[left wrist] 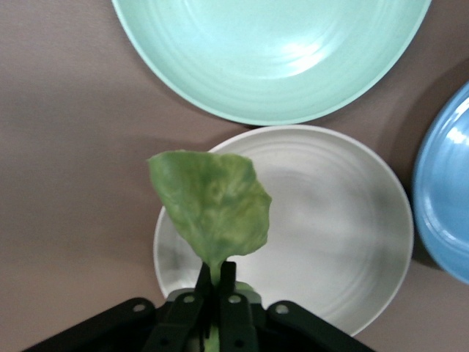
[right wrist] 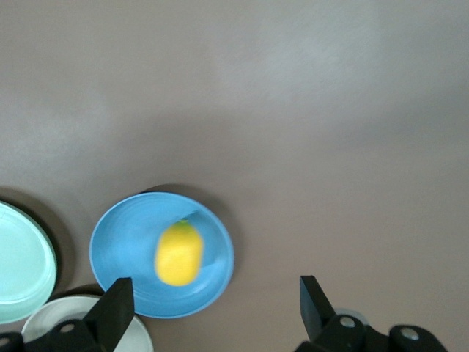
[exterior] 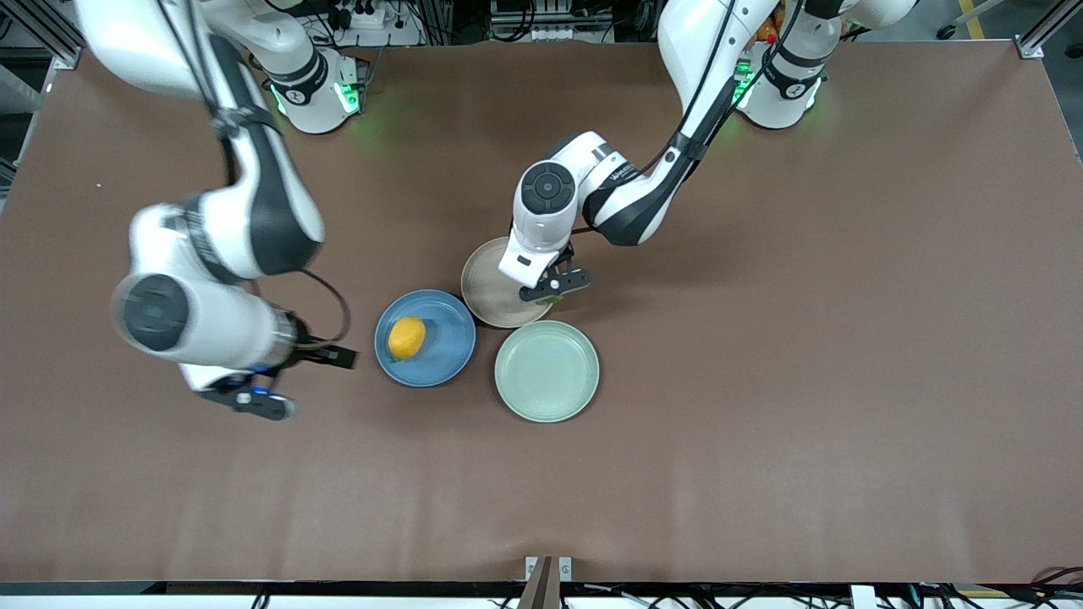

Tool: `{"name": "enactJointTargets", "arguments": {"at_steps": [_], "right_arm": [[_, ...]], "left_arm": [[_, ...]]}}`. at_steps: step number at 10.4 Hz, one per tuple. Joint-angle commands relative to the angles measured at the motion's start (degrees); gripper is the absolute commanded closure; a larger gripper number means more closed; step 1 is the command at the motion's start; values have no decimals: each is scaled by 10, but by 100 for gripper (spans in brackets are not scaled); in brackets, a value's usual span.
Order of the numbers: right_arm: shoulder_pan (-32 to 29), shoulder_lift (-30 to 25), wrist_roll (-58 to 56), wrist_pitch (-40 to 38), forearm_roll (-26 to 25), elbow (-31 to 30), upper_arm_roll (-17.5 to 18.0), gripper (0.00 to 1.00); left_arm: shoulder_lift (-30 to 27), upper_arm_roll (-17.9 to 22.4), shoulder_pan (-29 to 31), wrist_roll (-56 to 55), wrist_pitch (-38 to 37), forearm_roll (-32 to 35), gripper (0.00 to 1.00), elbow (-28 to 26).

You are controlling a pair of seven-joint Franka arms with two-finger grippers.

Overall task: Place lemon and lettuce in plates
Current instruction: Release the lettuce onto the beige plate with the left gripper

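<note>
Over the pale beige round plate point(left wrist: 322, 235), the left gripper point(left wrist: 218, 275) pinches the stem of the wrinkly green lettuce leaf point(left wrist: 214, 207), its jaws clamped on it. On the blue round plate point(exterior: 444, 351) lies the small yellow lemon point(exterior: 407, 337). Beside that plate, toward the right arm's end, the right gripper point(right wrist: 216, 304) hangs with fingers spread, empty. A mint-green plate point(exterior: 546, 371) sits nearer the front camera

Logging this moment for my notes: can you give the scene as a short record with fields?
lemon: lying in the blue plate
lettuce: pinched in the left gripper, hanging over the beige plate
right gripper: open, empty, over bare table beside the blue plate
mint-green plate: holds nothing
done: lemon placed; lettuce not yet released
</note>
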Motion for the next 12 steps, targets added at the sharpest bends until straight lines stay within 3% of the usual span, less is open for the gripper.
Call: {"name": "enactJointTargets", "arguments": {"at_steps": [1, 3, 5, 7, 9, 12], "right_arm": [[-57, -57, -110, -44, -8, -3, 8, 0], [-87, -101, -166, -84, -11, 5, 8, 0], [-126, -156, -203, -96, -5, -2, 14, 0], [-127, -188, -202, -122, -11, -10, 14, 0], [-126, -229, -204, -119, -11, -60, 17, 0], [-128, -249, -206, -116, -73, -81, 47, 0]], "left_arm": [[1, 9, -7, -3, 6, -24, 0, 15], [-33, 13, 5, -3, -3, -22, 0, 28], [-96, 20, 47, 5, -62, -17, 0, 26], [-151, 20, 100, 80, -128, -17, 0, 24], [-193, 21, 156, 150, -173, -17, 0, 24], [-240, 55, 209, 264, -244, -17, 0, 24]]}}
